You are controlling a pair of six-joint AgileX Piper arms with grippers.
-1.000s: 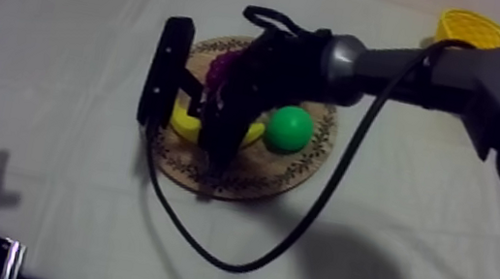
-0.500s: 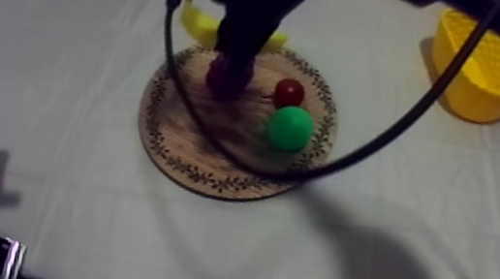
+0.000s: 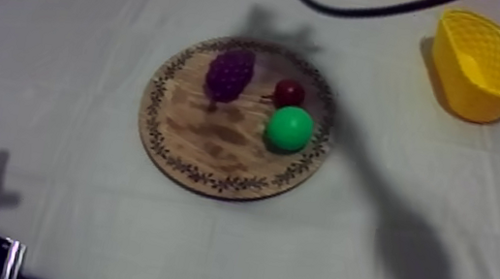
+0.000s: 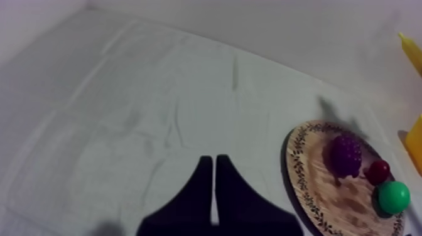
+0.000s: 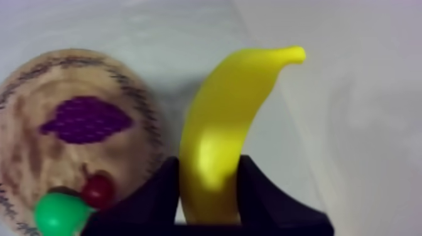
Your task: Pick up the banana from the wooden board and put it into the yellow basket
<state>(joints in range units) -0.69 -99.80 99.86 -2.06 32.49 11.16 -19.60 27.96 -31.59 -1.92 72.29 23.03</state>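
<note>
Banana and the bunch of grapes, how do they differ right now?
The banana is yellow, smooth and long; the bunch of grapes is purple, bumpy and stubby. The banana is held by the right gripper, off the wooden board; the bunch of grapes lies on the wooden board. Both are toy fruit.

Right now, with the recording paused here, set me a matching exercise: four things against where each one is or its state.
Things: 1 curved yellow toy banana; 2 purple bunch of grapes; 3 yellow latticed basket; 4 left gripper.
States: A shut on nothing; B on the round wooden board; C clamped in the right gripper; D on the grey-white cloth.
Pairs: 1-C; 2-B; 3-D; 4-A.
</note>
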